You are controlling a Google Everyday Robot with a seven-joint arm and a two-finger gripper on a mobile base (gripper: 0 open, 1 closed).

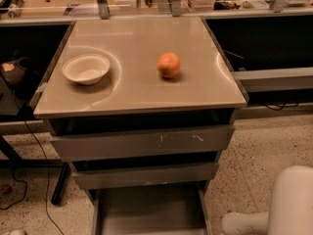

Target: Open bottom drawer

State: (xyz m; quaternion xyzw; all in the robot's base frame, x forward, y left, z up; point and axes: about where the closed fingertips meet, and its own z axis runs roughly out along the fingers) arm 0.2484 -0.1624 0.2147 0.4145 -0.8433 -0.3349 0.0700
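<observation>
Jaws unreadable: gripper (243, 224) sits just right of bottom drawer (146, 209), which looks pulled out; next, back off clear.

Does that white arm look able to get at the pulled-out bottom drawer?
Probably yes: the arm sits low, right beside the bottom drawer, with nothing between them. The gripper is out of view, seemingly past the bottom edge.
</observation>
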